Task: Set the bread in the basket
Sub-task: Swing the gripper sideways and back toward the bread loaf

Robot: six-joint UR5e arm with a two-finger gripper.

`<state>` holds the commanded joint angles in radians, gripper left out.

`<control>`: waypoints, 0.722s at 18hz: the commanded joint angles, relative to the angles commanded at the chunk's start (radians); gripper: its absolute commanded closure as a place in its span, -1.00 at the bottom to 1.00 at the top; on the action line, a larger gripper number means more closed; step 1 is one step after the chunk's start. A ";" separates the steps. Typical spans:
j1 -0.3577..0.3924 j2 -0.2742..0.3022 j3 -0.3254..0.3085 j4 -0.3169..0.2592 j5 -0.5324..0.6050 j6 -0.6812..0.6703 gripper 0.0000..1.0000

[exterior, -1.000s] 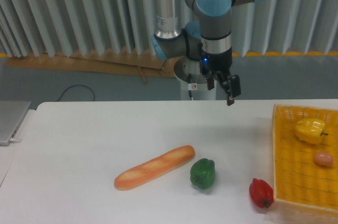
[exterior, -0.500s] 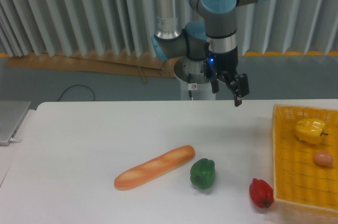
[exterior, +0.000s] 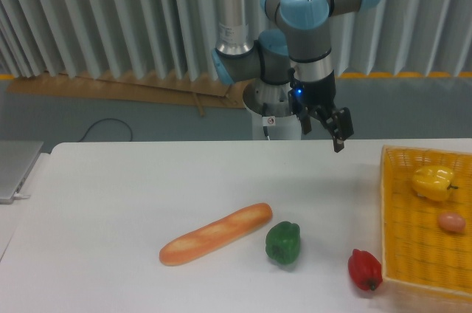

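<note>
Gripper (exterior: 329,125) has drifted right over the last second, away from the bread (exterior: 216,234) and toward the basket (exterior: 391,217); it hangs high near the table's far edge. Finger spread: wide open; nothing held. Bread lies untouched left of the green pepper (exterior: 283,242), well apart from the basket. No approach to the loaf yet, I judge.

We log one arm (exterior: 310,25), grey links with blue joint caps, folded upright on its pedestal. Wrist points down. Tool (exterior: 328,127) hangs in the air, two dark fingers parted, gripping nothing.
</note>
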<state>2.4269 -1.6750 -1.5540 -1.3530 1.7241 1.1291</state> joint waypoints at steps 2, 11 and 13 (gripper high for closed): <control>-0.015 -0.015 0.014 -0.002 0.012 0.009 -1.00; -0.092 -0.048 0.017 -0.020 0.017 0.254 -1.00; -0.106 -0.067 0.017 -0.020 0.018 0.267 -1.00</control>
<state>2.3210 -1.7425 -1.5370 -1.3729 1.7426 1.3959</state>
